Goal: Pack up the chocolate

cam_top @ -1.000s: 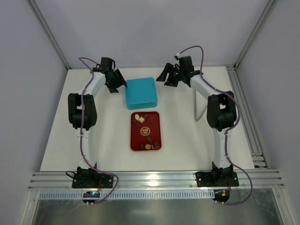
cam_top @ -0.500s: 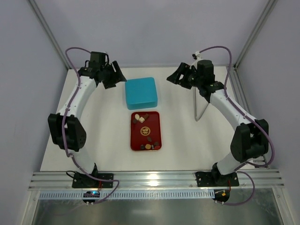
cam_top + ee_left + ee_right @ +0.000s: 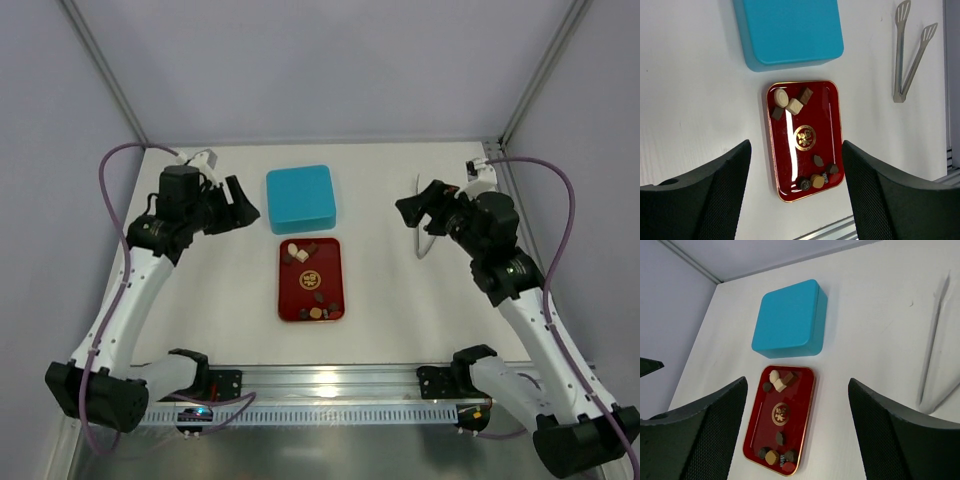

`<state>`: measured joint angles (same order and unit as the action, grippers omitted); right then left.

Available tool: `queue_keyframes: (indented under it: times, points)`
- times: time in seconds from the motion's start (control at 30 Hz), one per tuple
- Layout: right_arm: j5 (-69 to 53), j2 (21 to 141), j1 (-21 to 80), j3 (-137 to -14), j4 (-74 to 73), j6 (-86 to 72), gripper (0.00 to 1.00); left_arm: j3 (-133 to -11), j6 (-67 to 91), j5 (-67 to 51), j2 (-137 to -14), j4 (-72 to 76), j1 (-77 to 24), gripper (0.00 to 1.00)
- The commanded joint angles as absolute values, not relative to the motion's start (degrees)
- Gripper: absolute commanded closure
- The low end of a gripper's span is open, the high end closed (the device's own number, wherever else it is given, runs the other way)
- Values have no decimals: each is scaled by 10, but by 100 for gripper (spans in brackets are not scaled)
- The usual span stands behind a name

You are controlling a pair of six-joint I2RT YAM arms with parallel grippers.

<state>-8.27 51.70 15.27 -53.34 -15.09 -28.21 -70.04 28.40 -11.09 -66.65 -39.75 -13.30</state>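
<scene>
The left jaws are wide apart, and nothing is between them. Their two black fingers stick up from the bottom of the left wrist view, with the red tray showing in the gap far below. The right jaws are wide apart too, and they hold nothing. Their black fingers frame the same tray from the other side.

Both jaws hang in the air and touch nothing. The left arm reaches over the left part of the white worktop, and its jaws point toward the blue box. The right arm reaches over the right part, and its jaws sit above the metal tongs.

The chocolate is all in the red tray, in the middle of the worktop between the two arms. A few pieces sit at the far end, by the blue box: a round cream one, a square cream one and two brown ones. A few more sit at the near end, dark ones and a tan one. A gold mark is in the middle of the tray.

The blue box lies just past the tray's far end, with a thin gap between them. The tongs lie flat on the worktop, well to the right of both.
</scene>
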Motion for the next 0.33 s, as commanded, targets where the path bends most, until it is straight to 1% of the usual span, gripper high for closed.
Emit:
queue_keyframes:
  times: [0.0, 0.1, 0.3]
  points:
    - [-30, 469, 154, -506, -188, -253, 18, -680, 262, -105, -612, -379, -136, 28]
    - [-19, 446, 154, -504, -208, -249, 18, -672, 258, -101, -588, -383, -136, 27]
    - [-3, 436, 154, -511, -220, -243, 16, -674, 259, -112, -585, -388, -136, 27]
